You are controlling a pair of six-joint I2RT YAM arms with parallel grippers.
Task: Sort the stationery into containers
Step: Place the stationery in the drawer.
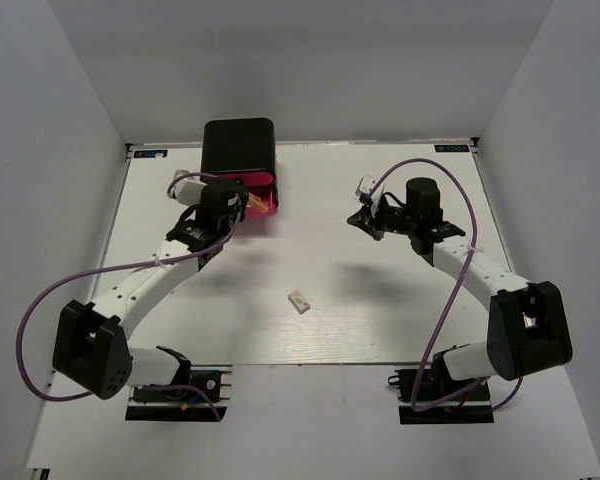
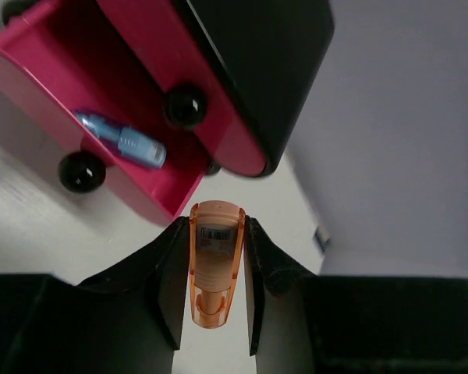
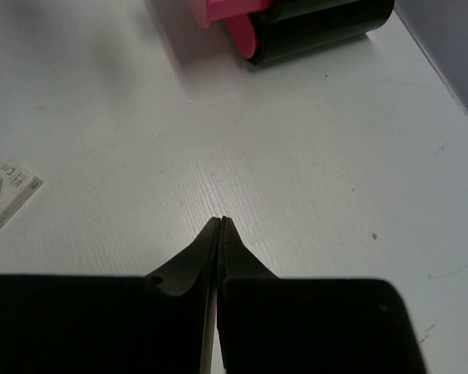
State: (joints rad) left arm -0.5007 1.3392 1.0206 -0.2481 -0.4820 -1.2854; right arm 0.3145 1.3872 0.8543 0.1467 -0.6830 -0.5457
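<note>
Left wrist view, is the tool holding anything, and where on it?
Yes: the left tool holds the orange piece, clamped across its two long sides, with its broad end sticking slightly out in front.

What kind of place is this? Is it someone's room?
Probably a robot testing booth, not a bedroom. A left arm and a right arm are bolted to a white table, plain grey walls box it in, and purple cables loop from the arms.
</note>
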